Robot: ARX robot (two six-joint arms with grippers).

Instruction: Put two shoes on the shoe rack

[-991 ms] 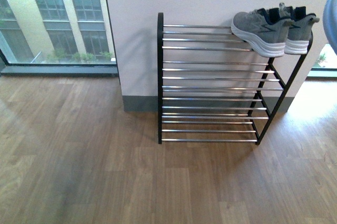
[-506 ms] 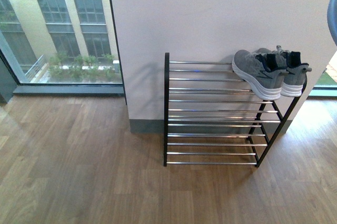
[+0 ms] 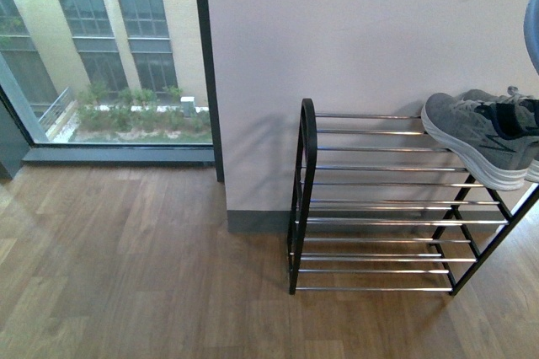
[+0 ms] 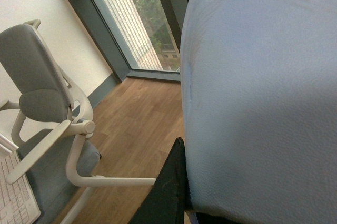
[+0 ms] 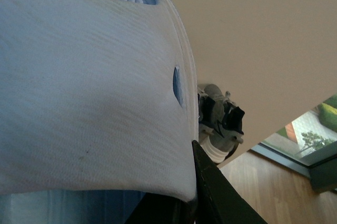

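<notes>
A tall four-tier shoe rack (image 3: 381, 207) with a thin black metal frame, a rounded top corner and silver horizontal bar shelves stands against the pale wall (image 3: 362, 30) on the right of the front view, its feet on the brown wood-plank floor (image 3: 126, 266); on the right end of its top shelf rest the two grey knit lace-up sneakers (image 3: 488, 136) with thick white soles and dark collars, side by side, toes toward the left, the nearer one bearing a dark zigzag side mark and its sole overhanging the front bar, the farther one mostly hidden behind it and cut by the picture's right edge; the three lower shelves hold nothing; to the left of the wall a large dark-framed window (image 3: 101, 47) reaches the floor, showing a brick building and green shrubs outside; neither arm appears in the front view, apart from a blurred blue-grey shape at the upper right edge that cannot be identified; the left wrist view is largely filled by a pale blue-grey padded surface (image 4: 263, 92), beside which a grey office chair with white armrests (image 4: 47, 113) stands on the wood floor near a window, and the dark left pincer shows at the bottom edge, pressed together; the right wrist view is likewise covered by a pale padded surface (image 5: 89, 92), past which the sneakers (image 5: 221, 124) appear small and seen from the heel end against the wall, and the right pincer also shows at the bottom edge, pressed together.
</notes>
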